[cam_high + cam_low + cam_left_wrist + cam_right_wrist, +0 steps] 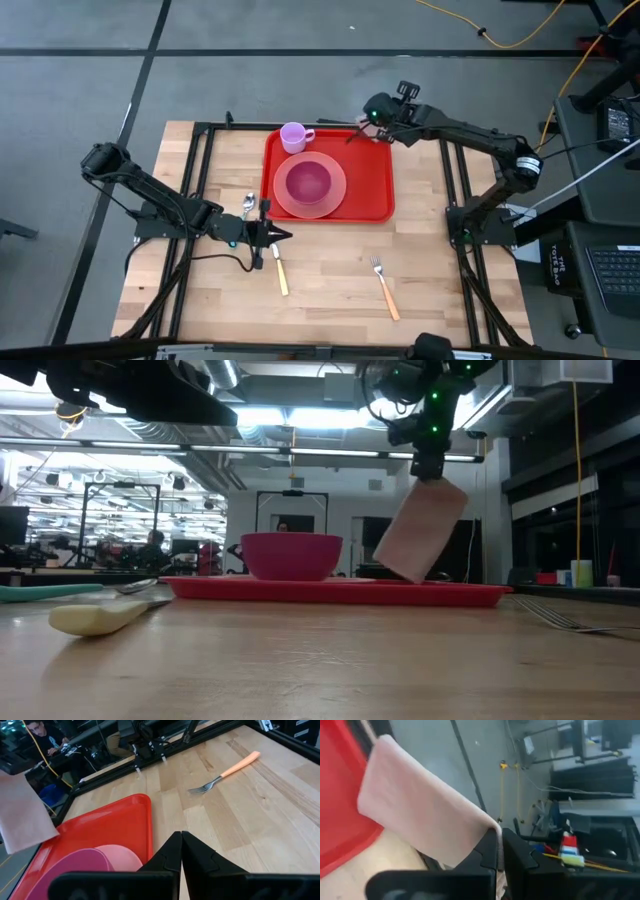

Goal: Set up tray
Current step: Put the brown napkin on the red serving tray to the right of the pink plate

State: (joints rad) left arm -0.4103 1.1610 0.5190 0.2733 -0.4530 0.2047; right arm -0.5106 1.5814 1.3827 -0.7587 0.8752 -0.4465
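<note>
The red tray (375, 195) lies at the table's middle, toward the far edge. It bears a pink plate (335, 200) with a magenta bowl (308, 182) on it, and a purple cup (293, 136) stands at its far left corner. My right gripper (375, 125) is shut on a pale pink napkin (425, 530) over the tray's far right corner. My left gripper (280, 237) is shut and empty, just off the tray's near left corner, by the blade end of a yellow-handled knife (281, 272). My right gripper pinches the napkin's upper edge (487, 827) between its two fingers, coming from above. The napkin hangs below the fingers, tilted. Its lower corner (398, 572) reaches down to about the tray's surface; whether it touches I cannot tell.
A spoon (248, 205) lies left of the tray. A fork with an orange handle (386, 290) lies on the bare wood near the table's front. Black frame rails run along the table's left and right sides. A person sits in the room beyond the table (37, 732).
</note>
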